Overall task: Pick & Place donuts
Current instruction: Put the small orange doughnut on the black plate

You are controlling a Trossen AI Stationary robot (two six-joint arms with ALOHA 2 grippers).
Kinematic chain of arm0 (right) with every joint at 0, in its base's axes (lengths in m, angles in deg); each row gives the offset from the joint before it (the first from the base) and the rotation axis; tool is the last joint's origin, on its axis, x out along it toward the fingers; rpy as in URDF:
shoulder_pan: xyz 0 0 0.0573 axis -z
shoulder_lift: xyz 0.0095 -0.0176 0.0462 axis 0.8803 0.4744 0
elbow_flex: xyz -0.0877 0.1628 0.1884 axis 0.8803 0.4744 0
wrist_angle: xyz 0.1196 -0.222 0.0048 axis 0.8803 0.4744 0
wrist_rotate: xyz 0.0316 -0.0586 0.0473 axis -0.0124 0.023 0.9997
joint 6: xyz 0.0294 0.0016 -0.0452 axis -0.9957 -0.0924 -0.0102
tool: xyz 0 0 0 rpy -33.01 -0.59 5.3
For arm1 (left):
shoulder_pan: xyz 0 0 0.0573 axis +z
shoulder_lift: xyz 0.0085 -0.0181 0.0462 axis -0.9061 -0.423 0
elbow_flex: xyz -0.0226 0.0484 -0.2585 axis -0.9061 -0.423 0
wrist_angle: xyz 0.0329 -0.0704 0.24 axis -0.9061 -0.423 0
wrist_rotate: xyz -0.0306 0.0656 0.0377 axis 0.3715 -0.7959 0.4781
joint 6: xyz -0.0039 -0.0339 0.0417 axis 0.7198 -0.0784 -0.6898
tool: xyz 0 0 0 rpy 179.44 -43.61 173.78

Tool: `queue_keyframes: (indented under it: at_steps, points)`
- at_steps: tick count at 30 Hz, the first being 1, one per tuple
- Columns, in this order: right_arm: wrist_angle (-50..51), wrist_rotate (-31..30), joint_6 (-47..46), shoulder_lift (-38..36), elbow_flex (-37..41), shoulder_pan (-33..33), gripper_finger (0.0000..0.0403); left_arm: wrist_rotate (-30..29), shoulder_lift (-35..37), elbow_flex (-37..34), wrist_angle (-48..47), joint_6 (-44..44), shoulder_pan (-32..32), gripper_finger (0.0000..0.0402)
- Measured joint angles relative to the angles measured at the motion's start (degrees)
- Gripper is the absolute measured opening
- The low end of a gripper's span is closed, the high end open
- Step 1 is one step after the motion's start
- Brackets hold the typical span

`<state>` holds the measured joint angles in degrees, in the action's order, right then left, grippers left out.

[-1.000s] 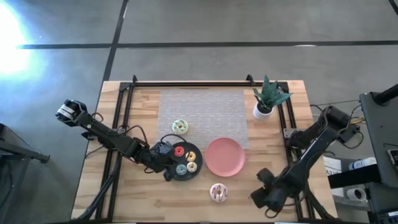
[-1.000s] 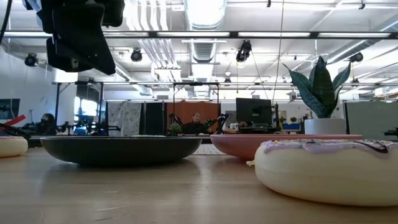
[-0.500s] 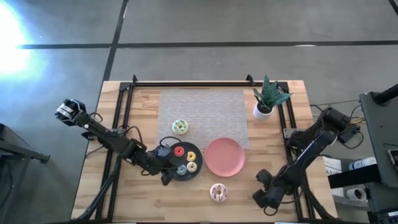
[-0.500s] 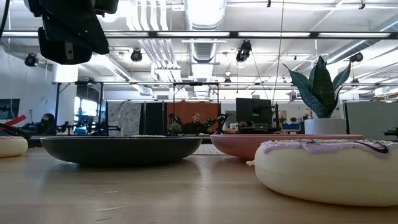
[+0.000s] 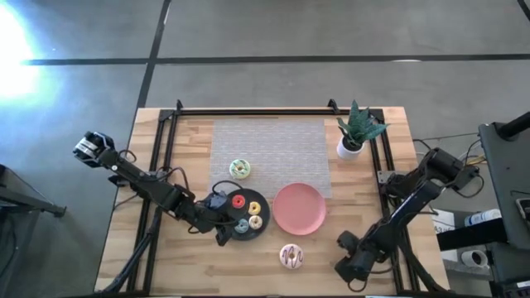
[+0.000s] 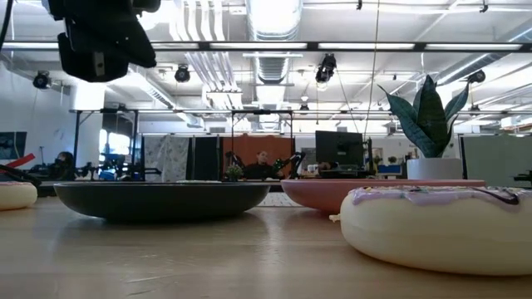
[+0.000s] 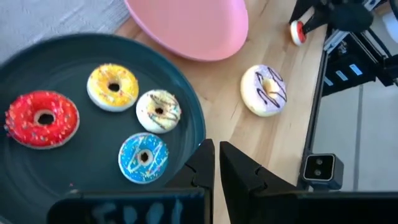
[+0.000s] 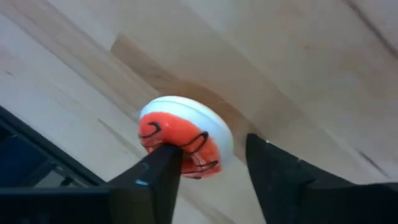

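right gripper (image 8: 208, 177): near the table's (image 5: 190, 265) front right corner, fingers spread around an orange donut (image 8: 185, 143), not clamped.
left gripper (image 7: 216, 163): closed, empty, at the black plate's (image 7: 74, 50) rim.
black plate: holds red, yellow, blue and cream donuts.
step: grasping the orange donut.
next: probably close squarely, then lift.

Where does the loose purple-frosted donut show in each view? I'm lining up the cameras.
High view: purple-frosted donut, table's front edge, near the pink plate.
Low view: right foreground, pink plate behind.
Left wrist view: on bare wood beside pink plate.
Right wrist view: not in it.
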<state>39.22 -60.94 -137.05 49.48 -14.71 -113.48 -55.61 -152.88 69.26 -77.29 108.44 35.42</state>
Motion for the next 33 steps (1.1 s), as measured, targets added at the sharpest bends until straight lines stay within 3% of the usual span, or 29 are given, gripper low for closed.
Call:
queue_keyframes:
  at_steps: [10,15,20,26,33]
  points:
    - [-3.5,-2.14,5.11,-0.51,-2.2,4.79,0.0017,-2.61,2.11,0.38,-4.89,-0.14,0.06,0.0]
    - [-4.27,-6.25,11.0,-0.63,-6.95,10.52,0.0015,-8.15,5.13,0.31,-16.48,5.78,0.07,0.0]
    - [-4.69,-10.36,19.58,1.24,-13.02,20.5,0.0014,-14.39,10.82,0.27,-24.9,9.19,-0.42,0.0]
    - [-5.88,-7.64,34.95,10.73,-25.66,32.38,0.0013,-17.76,17.47,0.25,-30.71,9.21,-0.42,0.0]
    - [-5.38,-3.55,45.05,25.58,-43.31,38.65,0.0013,-17.9,21.73,0.24,-37.72,10.87,-0.7,0.0]
